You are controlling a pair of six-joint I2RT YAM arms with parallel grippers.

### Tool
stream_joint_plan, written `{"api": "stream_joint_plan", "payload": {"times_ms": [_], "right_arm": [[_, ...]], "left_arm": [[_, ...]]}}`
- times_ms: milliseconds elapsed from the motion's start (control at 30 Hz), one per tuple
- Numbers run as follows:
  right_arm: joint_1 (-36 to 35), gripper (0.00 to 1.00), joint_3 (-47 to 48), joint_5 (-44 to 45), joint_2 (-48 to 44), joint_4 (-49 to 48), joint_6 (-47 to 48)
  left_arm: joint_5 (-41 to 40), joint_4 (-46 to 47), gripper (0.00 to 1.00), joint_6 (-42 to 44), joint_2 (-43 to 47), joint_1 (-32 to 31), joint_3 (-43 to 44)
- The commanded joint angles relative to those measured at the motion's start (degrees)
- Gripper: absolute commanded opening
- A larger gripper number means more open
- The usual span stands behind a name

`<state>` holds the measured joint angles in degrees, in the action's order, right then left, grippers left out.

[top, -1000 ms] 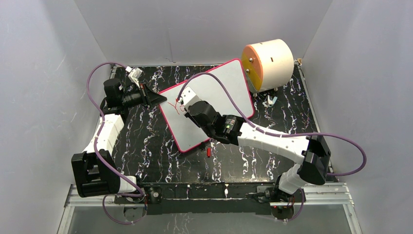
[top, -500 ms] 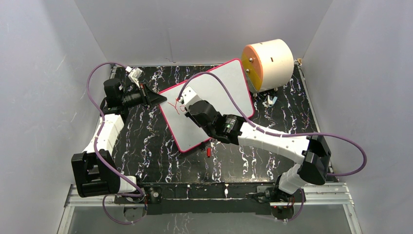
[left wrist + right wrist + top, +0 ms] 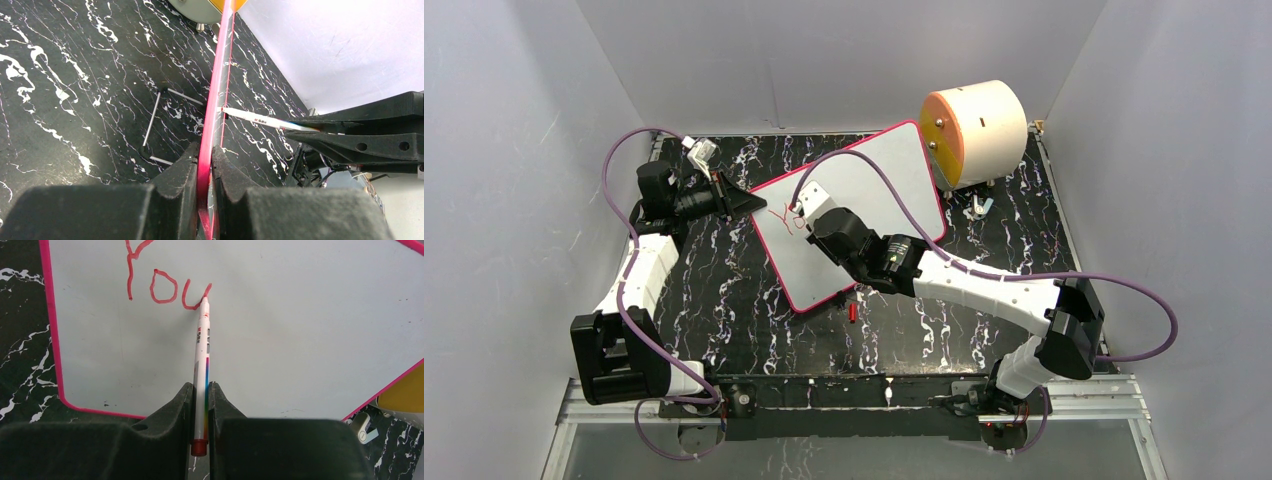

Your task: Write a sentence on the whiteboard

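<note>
Black, white-veined tabletop (image 3: pixel 724 300) inside pale grey walls, arm bases at the near edge; nearest loose item is a small red marker cap (image 3: pixel 852 313), lying on the table just beside the near corner of the whiteboard (image 3: pixel 879 170); right gripper (image 3: pixel 201 390) reaches over the board, jaws closed on a slim white marker pen (image 3: pixel 202 355), its red butt end showing below the fingers and its red tip touching the board face; the tip sits partway down the last stroke of the "u" in the sentence (image 3: pixel 165 287), which reads "You" in red near the board's left edge, the top of the "Y" cut off in the wrist view; rest of the white face bare apart from faint specks; left gripper (image 3: pixel 205 155) is clamped on the pink-red frame at the board's left edge, the board seen edge-on between its fingers; beyond, at far right, a cream cylinder with an orange face (image 3: pixel 979 130) stands just beside the board's far corner; judgement: first word done or all but done, remainder of the sentence unwritten, so the task is at an early stage, with ample blank room right of and below the lettering.
</note>
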<state>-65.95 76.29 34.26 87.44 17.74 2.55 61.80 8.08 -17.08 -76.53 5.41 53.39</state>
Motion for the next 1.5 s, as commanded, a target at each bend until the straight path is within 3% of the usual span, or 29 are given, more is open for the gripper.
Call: {"api": "stream_joint_plan", "payload": {"times_ms": [0,633,900,1467], "right_arm": [[0.68,0.00,0.72,-0.64,-1.37,1.78,-1.48],[0.68,0.00,-1.48,2.57,-3.69,0.48,-1.60],[1.33,0.00,-4.26,1.55,-8.74,-7.15,1.07],[4.93,0.00,-0.57,-3.61,-5.12,-9.40,2.55]], "left_arm": [[-2.52,-3.33,0.00,1.96,-0.64,-0.57,0.57],[-2.56,-3.51,0.00,2.05,-0.81,-0.56,0.50],[-2.52,-3.55,0.00,2.05,-0.81,-0.53,0.58],[-2.43,-3.68,0.00,2.12,-0.90,-0.58,0.63]]}}
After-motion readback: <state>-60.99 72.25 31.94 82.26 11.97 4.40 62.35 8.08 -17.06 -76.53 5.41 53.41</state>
